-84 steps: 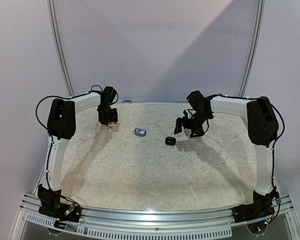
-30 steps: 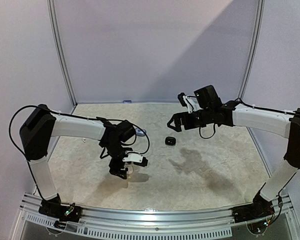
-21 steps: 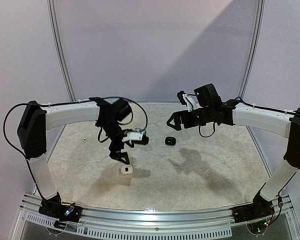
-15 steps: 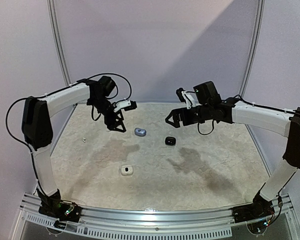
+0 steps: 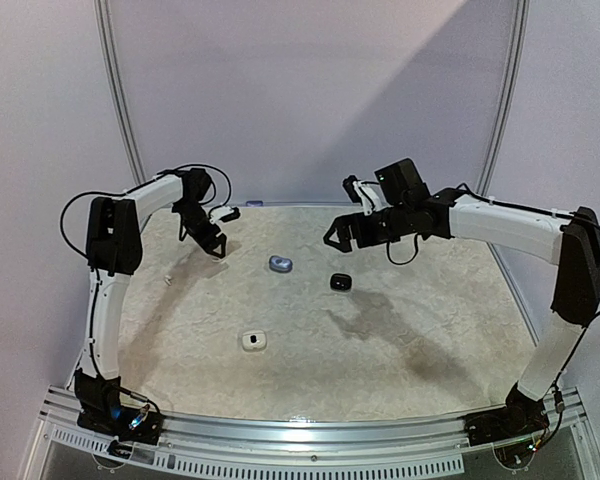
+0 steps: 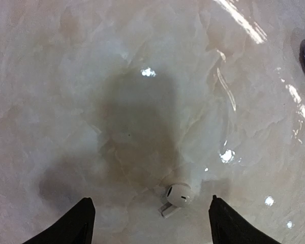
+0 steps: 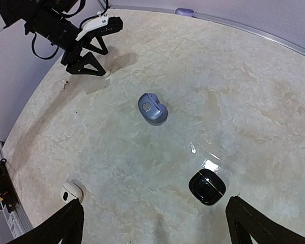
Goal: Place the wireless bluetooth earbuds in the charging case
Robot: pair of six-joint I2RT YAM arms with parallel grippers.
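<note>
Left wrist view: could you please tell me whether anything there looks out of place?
One small white earbud lies on its side on the pale marbled table, loose and outside any case, just ahead of the open left gripper. Nothing looks damaged or spilled.

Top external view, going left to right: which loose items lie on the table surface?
Tiny white earbud → small white rounded case → blue-grey rounded case → glossy black rounded case.
</note>
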